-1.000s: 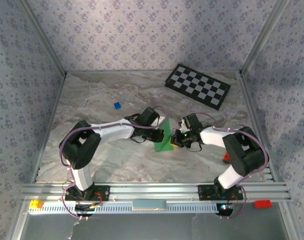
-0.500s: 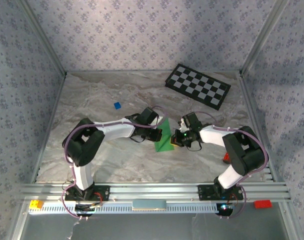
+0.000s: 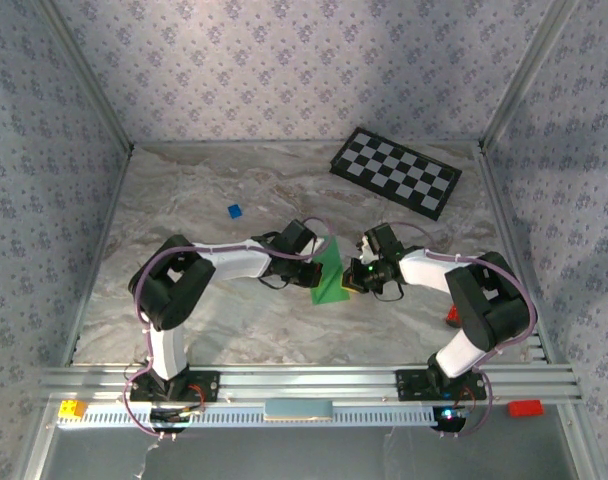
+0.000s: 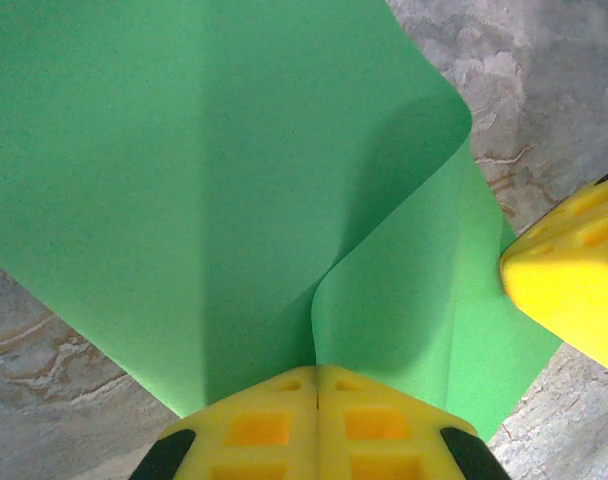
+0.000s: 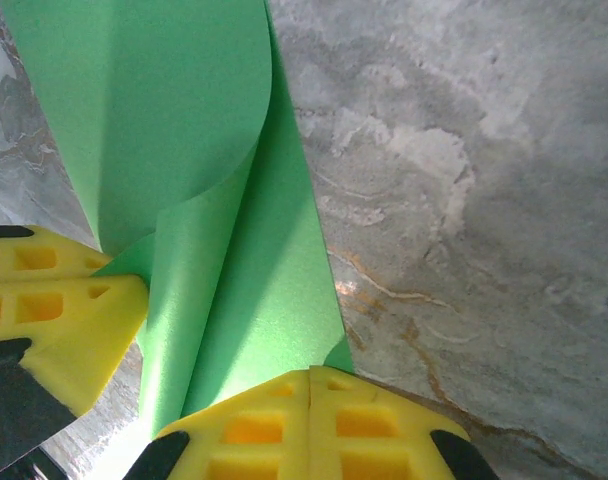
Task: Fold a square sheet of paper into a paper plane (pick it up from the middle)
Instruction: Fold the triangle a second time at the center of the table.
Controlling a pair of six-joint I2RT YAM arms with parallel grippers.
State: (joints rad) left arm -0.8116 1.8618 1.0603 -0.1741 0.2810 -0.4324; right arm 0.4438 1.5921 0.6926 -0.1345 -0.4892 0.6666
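Square sheet of paper (image 3: 330,278), well nearer than the checkerboard (image 3: 394,172), sits pinched between both tools. Overhead, the left arm (image 3: 174,285) has swung its elbow inward, probably pressing the fold tighter. Left wrist view: left tool (image 4: 317,372) is clamped on the paper's crease. Right wrist view: right tool (image 5: 311,378) is clamped on its edge.

1. The left arm (image 3: 229,262) has white links, black joints and a purple cable (image 3: 149,262) looping alongside.
2. The right arm (image 3: 429,268) matches it.
3. The left hand (image 4: 317,425) and right hand (image 5: 312,425) have yellow fingers (image 4: 254,430) with square recesses and black corners.
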